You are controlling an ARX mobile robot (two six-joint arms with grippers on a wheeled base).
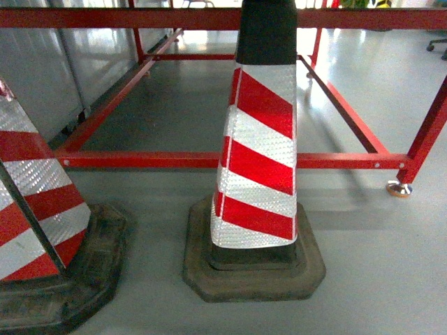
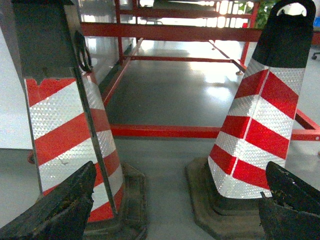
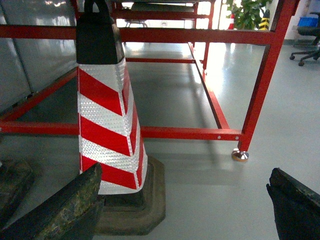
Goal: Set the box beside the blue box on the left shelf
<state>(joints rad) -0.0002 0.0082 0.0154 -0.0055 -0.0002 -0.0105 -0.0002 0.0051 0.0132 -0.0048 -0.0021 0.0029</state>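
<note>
The box, the blue box and the left shelf are out of view in all three views. My left gripper (image 2: 180, 202) is open, its dark worn fingertips (image 2: 75, 200) spread wide low over the grey floor, with nothing between them. My right gripper (image 3: 186, 202) is open as well, fingertips (image 3: 292, 202) far apart and empty above bare floor. Neither gripper shows in the head view.
A red-and-white striped cone (image 1: 257, 150) on a black rubber base stands straight ahead and a second cone (image 1: 31, 202) at the left. Behind them runs a red-framed rack (image 1: 140, 160) with a metal foot (image 1: 399, 188). An office chair (image 3: 306, 35) stands far right.
</note>
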